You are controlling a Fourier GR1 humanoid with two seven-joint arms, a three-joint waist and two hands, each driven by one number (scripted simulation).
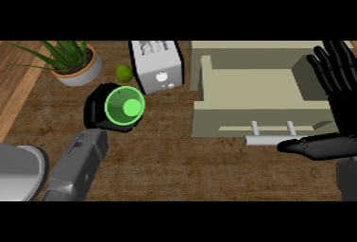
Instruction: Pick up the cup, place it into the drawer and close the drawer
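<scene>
Spanning the view, the wooden desk carries the open drawer near its far right corner, beside which the right hand is held open, while the green cup is gripped by the left hand toward the far left.

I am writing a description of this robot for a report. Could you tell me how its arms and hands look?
The left forearm is a grey, boxy, smooth shell. The left hand and right hand are matte black with slender segmented fingers and a thumb. No cables, markings or sleeves are visible.
</scene>
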